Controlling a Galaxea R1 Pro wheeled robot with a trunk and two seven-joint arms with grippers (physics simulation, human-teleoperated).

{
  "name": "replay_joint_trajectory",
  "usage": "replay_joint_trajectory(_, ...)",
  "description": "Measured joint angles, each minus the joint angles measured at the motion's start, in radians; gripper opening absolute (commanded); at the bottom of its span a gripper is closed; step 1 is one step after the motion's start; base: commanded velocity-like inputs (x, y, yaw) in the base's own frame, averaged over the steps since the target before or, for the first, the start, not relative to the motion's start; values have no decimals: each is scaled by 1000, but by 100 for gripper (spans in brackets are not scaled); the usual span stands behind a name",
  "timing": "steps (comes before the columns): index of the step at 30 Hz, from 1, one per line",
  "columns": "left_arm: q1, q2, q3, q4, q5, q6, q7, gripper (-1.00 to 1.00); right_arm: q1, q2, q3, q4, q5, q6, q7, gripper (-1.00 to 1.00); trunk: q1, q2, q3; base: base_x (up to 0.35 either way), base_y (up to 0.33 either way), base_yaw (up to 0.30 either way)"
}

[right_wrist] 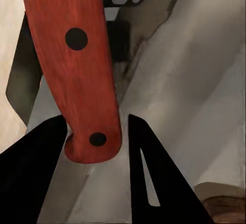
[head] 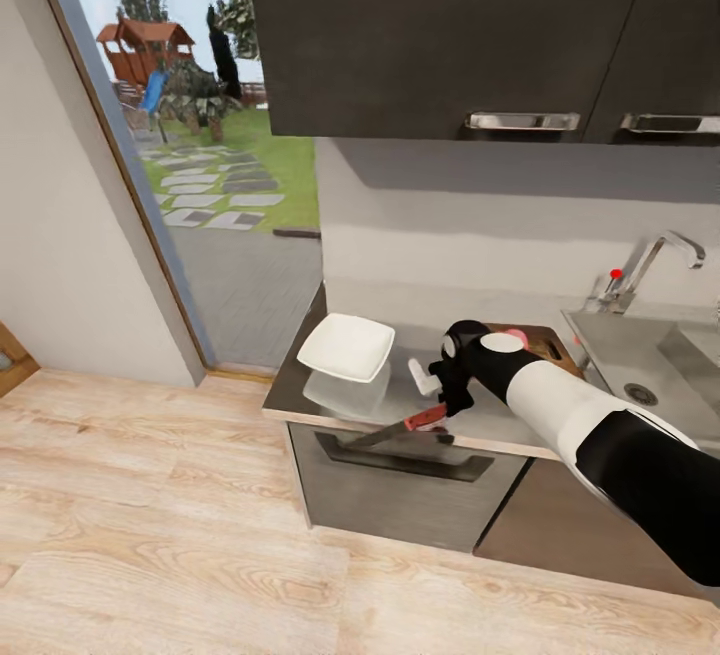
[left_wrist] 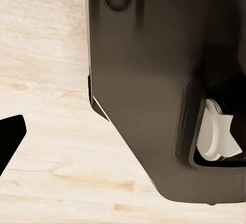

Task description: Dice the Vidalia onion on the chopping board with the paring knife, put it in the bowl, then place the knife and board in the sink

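My right gripper [head: 447, 411] is shut on the paring knife [head: 405, 426], low over the countertop [head: 400, 397] near its front edge. The dark blade points left, past the edge. In the right wrist view the orange-red handle [right_wrist: 77, 65] sits between the two dark fingers [right_wrist: 154, 178]. The white bowl [head: 346, 346] stands left of the gripper. Behind my forearm lies the brown chopping board [head: 553, 343], with a pinkish piece of the Vidalia onion [head: 513, 340] on it, partly hidden. The sink [head: 640, 365] is at the right. A dark finger [left_wrist: 10, 137] of my left gripper hangs over the wood floor.
The chrome tap [head: 652, 265] with its red knob [head: 615, 273] stands behind the sink. Dark upper cabinets [head: 440, 35] hang over the counter. An oven front [head: 410, 480] sits under the worktop. A glass door [head: 210, 135] to the garden is at the left.
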Motion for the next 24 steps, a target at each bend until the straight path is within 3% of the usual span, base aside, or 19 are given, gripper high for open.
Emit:
replay_joint_trajectory(4, 0, -1, -1, 0, -1, 0, 0, 100, 0, 11, -3, -22, 2, 146, -128, -100, 0, 0, 0, -2, 0, 0)
replay_joint_trajectory(7, 0, -2, -1, 0, -1, 0, 0, 100, 1, 17, -6, -40, 2, 207, -178, -100, 0, 0, 0, 0, 0, 0)
replay_joint_trajectory(9, 0, -2, -1, 0, -1, 0, 0, 100, 1, 18, -13, -61, 2, 220, -197, -100, 0, 0, 0, 0, 0, 0)
replay_joint_trajectory(15, 0, -2, -1, 0, -1, 0, 0, 100, 1, 14, -86, -152, 1, 249, -209, -100, 0, 0, 0, 0, 0, 0)
replay_joint_trajectory(24, 0, -2, -1, 1, -1, 0, 0, 100, 1, 16, -98, -175, 0, 253, -211, -100, 1, 0, 0, -212, 0, 0)
